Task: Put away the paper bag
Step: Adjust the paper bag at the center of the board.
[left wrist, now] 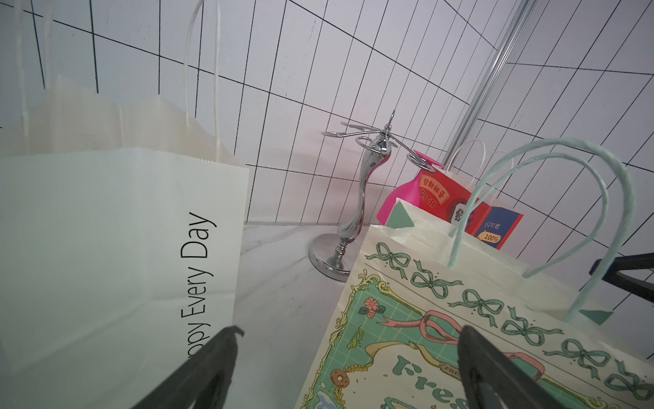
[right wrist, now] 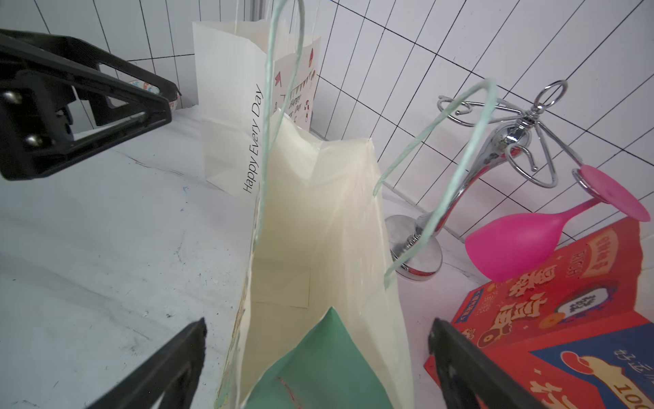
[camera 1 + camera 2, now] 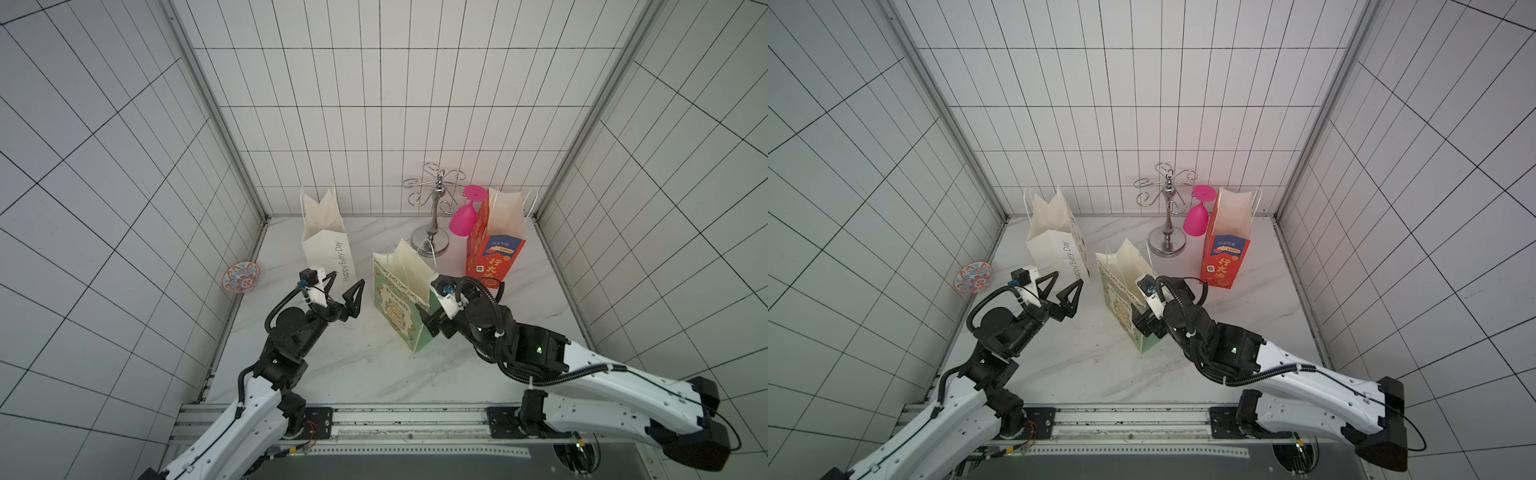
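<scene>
Far left, a patterned dish (image 3: pixel 241 277); next, a white bag (image 3: pixel 328 245) stands open on the desk (image 3: pixel 353 374). The left claw (image 3: pixel 348 279) hangs wide, holding nothing. At centre stands the green paper bag (image 3: pixel 399 303), showing bare cream lining, its narrow end between the wide-spread jaws of the right claw (image 2: pixel 318 324). A red bag (image 3: pixel 494 249) stands open at right.

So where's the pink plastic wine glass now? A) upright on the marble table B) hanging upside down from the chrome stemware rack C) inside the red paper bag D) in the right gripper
B: the pink plastic wine glass hangs bowl-down by its foot from a hook of the chrome stemware rack.
</scene>
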Controlling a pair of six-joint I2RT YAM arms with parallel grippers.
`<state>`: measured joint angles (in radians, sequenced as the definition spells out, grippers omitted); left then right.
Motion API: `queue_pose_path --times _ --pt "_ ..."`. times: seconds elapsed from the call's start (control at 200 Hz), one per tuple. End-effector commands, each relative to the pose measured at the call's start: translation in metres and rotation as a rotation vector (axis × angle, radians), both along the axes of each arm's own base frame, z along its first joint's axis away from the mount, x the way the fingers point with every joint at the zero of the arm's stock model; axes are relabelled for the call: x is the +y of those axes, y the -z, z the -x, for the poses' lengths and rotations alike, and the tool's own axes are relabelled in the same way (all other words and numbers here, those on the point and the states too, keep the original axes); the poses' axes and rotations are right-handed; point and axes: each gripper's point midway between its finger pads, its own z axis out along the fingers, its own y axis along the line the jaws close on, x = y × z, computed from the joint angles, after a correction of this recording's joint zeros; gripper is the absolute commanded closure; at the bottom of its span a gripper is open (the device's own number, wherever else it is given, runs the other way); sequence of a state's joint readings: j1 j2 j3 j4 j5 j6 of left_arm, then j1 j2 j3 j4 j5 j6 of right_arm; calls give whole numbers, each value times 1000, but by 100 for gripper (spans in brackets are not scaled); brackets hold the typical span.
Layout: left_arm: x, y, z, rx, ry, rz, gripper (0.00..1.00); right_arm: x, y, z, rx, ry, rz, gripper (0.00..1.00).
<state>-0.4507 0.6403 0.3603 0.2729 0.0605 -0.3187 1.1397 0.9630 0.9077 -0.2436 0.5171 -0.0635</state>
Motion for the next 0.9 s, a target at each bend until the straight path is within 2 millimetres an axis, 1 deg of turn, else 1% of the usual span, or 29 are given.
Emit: queue_pose_path --times 0.0,0.135,0.225,0.375,0.435,0.54,0.6,0.765,0.9 --pt "2 1 1 -2 -8 10 2 -12 26 -2 36 68 46 1" --pt "1 1 0 -1 -4 13 2 -12 39 1 86 56 48 1" --pt "1 2 0 -1 -5 13 2 -8 50 4 151 22 25 1" --pt "1 2 1 -1 -4 13 2 -6 65 3 242 -12 -28 1" --pt "1 3 0 1 -4 14 2 -4 67 0 253 -18 -54 0" --pt "0 2 1 1 0 15 2 -3 68 -7 258 -25 -93 5" --pt "1 2 0 0 -2 16 2 0 66 -10 255 -39 -122 9" --pt "0 2 0 -1 -1 16 2 7 65 -19 211 -84 -185 30" --pt "1 1 0 -3 -4 16 2 11 63 -20 157 -121 -206 46"
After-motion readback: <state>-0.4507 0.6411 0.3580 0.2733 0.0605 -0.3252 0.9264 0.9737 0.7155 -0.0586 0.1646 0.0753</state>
